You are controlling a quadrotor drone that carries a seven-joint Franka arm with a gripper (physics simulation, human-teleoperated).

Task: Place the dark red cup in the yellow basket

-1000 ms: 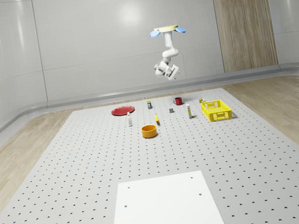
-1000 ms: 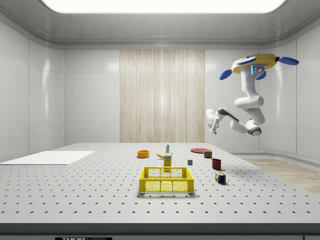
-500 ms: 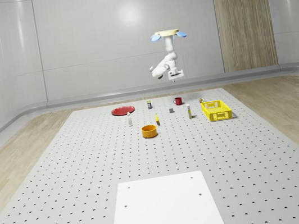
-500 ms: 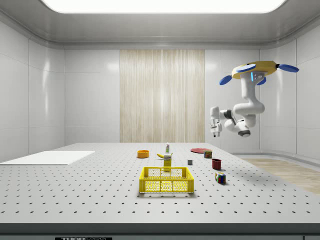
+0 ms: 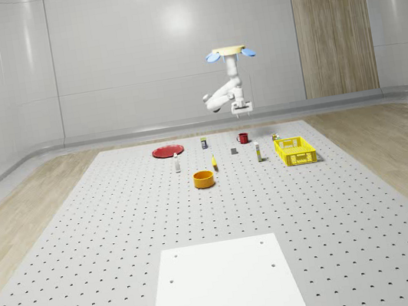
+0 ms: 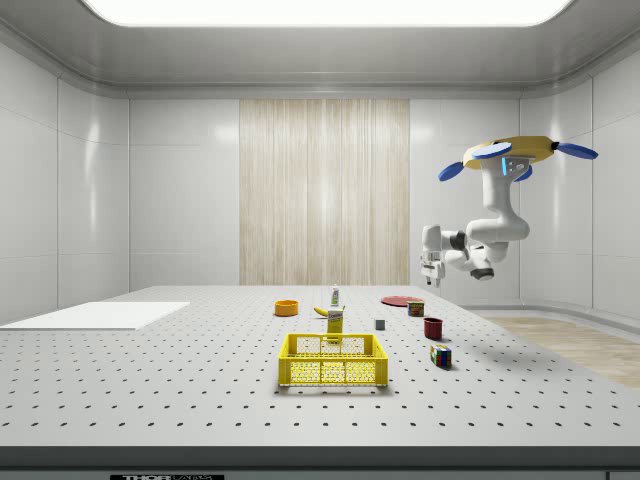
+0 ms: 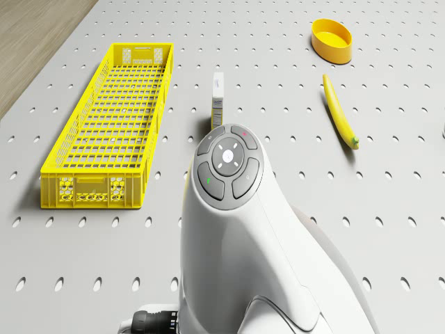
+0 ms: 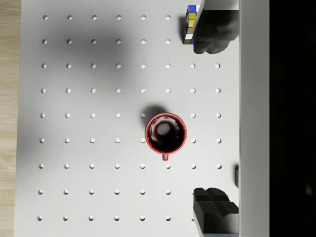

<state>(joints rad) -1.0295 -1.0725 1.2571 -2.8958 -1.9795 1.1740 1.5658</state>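
Hovering drone [image 6: 512,152] – end effector [image 8: 215,121] spread wide above round, glossy dark red cup [image 8: 166,132] – perforated table [image 8: 94,163]

Pale glossy walls [image 5: 118,50] enclose the room, with a wood-slat panel [image 5: 330,20] on one; wooden flooring [image 5: 21,221] borders a grey perforated platform [image 5: 124,235] under a bright ceiling light [image 6: 325,10]

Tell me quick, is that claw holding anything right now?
Gripper: open and empty, pointing down at the red cup on the table, well above it, under the hovering drone.
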